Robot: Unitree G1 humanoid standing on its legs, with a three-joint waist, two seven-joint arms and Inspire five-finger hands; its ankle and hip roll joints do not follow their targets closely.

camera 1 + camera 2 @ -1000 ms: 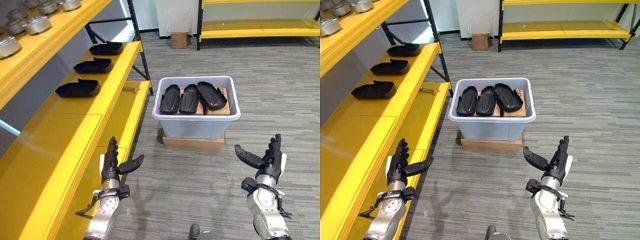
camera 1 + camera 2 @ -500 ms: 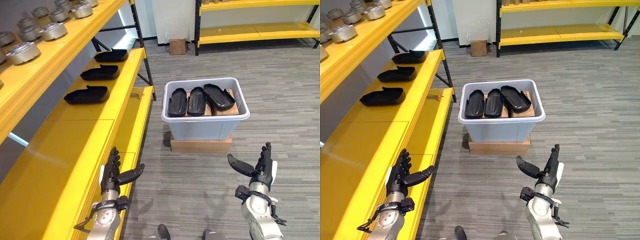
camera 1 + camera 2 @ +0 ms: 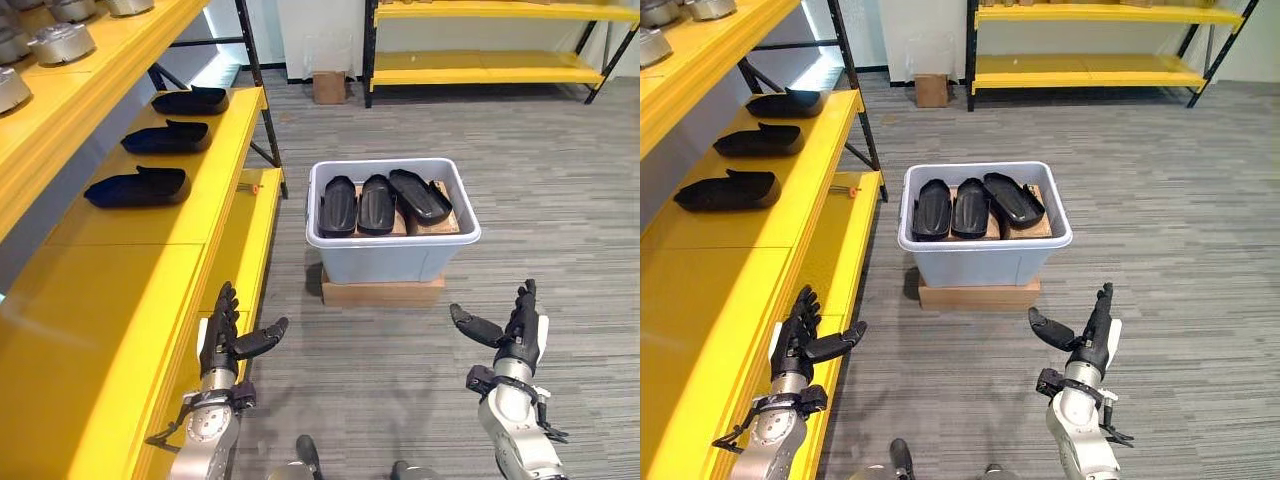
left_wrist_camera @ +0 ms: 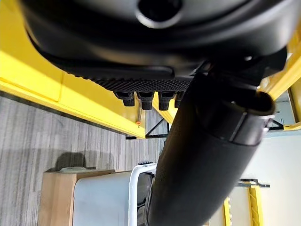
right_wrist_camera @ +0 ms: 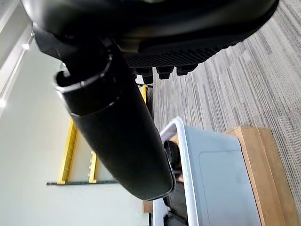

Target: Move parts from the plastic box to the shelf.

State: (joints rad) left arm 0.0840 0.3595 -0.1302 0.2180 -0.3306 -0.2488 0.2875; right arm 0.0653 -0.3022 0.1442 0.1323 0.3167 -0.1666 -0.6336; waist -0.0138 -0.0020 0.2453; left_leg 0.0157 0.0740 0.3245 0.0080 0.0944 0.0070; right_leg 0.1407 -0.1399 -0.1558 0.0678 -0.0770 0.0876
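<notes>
The plastic box [image 3: 392,232] is a pale grey, smooth-walled tub with a rolled rim, sitting on a low wooden block [image 3: 383,290] on the grey striped carpet [image 3: 560,180]. Inside it lie three black parts [image 3: 383,200], each a long shallow shell with rounded ends and a matt, moulded look. They rest side by side on a brown cardboard insert, their long axes running away from the robot; the one nearest the right side of the box is skewed so its far end leans towards the robot's left.

Three more black parts [image 3: 137,186] of the same shape lie in a row on the yellow shelf [image 3: 120,290], well apart from one another, each with its long axis across the shelf board. The shelf boards are flat, glossy yellow metal on dark uprights. On the higher board sit round silvery metal pieces [image 3: 60,42].

The left hand [image 3: 222,342] is raised just beside the shelf edge, its fingers straight and its thumb spread wide, holding nothing. The right hand [image 3: 515,330] is raised over the carpet, its fingers likewise straight, thumb out, empty. The box stands well beyond the fingertips of both hands, between them, and the shelved parts lie far ahead of the left hand's fingers.
</notes>
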